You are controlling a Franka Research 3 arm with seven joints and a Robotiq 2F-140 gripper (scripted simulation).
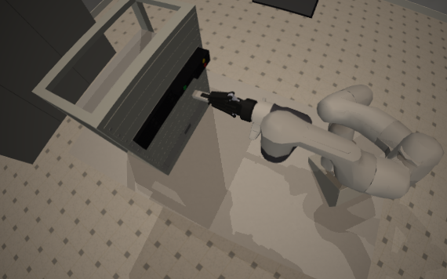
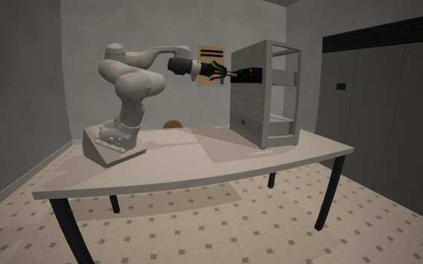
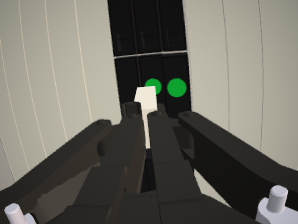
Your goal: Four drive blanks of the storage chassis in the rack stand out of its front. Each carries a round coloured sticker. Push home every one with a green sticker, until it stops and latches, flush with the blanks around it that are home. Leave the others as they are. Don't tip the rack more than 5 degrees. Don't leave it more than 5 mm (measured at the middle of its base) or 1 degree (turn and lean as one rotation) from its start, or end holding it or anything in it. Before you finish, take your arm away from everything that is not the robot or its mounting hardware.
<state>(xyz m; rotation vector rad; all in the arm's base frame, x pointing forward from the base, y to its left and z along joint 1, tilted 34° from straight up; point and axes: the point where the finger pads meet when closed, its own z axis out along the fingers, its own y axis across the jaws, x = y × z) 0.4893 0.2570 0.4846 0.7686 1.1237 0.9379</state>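
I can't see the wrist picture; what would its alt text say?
Closed black gripper with a pale tip between its fingers, pointing at a black panel bearing two round green stickers, the left one partly hidden by the tip, the right one fully visible. Pale grey panels flank it.

Tan wall poster [image 2: 200,65]; dark cabinet [image 2: 378,111] right; round brown stool top [image 2: 173,124].

High overhead top and side-on exterior views, both spanning arm and rack [image 1: 125,82] [image 2: 267,93]; close-up forward wrist view.
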